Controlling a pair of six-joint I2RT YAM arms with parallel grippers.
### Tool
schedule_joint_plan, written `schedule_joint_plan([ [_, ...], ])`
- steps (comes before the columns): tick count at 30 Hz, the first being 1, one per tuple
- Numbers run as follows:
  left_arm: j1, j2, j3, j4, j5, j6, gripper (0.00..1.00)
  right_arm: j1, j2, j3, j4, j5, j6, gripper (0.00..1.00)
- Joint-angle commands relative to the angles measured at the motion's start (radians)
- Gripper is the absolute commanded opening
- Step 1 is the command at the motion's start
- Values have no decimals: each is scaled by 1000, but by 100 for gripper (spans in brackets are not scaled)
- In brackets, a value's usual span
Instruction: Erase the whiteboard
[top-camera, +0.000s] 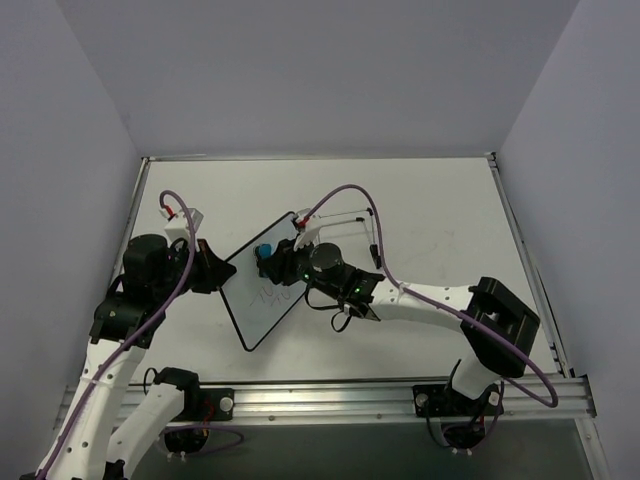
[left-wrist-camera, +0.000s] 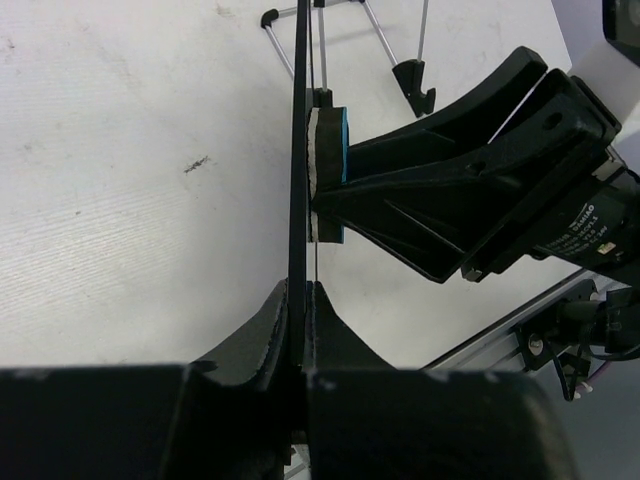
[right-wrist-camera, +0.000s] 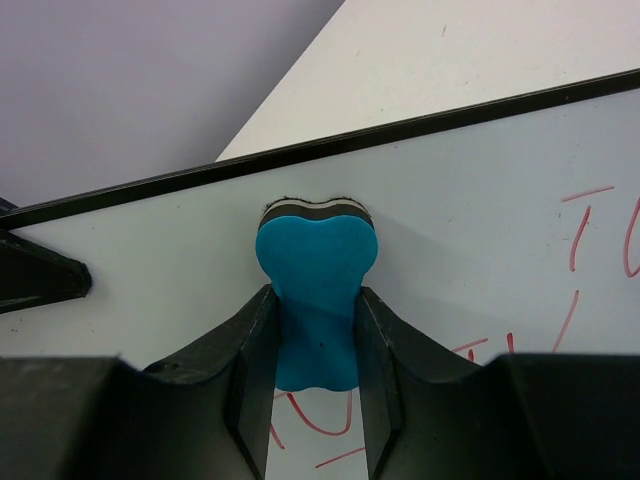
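Whiteboard (top-camera: 262, 300) left of centre over the bench (top-camera: 430, 210), between the 2 arms. It is tilted up off flat, with its written face toward the right arm (top-camera: 425, 298). A thin black rim runs all round. Cannot tell whether its lower edge touches the bench. Red marks (right-wrist-camera: 578, 250) on the face lie to the right of and below the eraser in the right wrist view. The strip just under the upper rim is plain white.

Eraser (right-wrist-camera: 316, 270): blue, bone-shaped, with a pale and dark pad layer at its front. The pad is pressed against the board face, just under the upper rim.

Right jaws: partly closed, 1 finger on each side of the eraser's narrow waist, gripping it.

Left jaws: closed tight on the board's edge, the thin board pinched between the 2 fingers. In the left wrist view the board is edge-on, running straight out from the jaws. Left arm (top-camera: 140, 275) sits on the board's left side.

Further out:
- A thin wire frame (left-wrist-camera: 395, 45) with black tips is on the bench beyond the board.
- A purple cable (top-camera: 345, 188) loops above the right arm.
- A metal rail (top-camera: 330, 400) runs along the near bench edge.
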Motion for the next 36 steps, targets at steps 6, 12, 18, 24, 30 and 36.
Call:
schedule_joint_plan([
  [6,-41,32,43,-76,264,40,2,-189,57,-18,29,-215,-22,0],
  [12,-41,29,61,-136,277,43,2,-277,124,-6,39,-303,-76,0],
  [18,-39,-3,70,-199,255,45,2,-343,168,13,26,-331,-107,0],
  [24,-39,-28,75,-246,252,42,2,-363,234,86,-11,-367,-141,0],
  [30,-38,-37,58,-246,247,31,2,-364,251,108,21,-367,-121,0],
  [36,-38,-17,63,-223,241,22,2,-315,222,112,65,-387,-105,0],
])
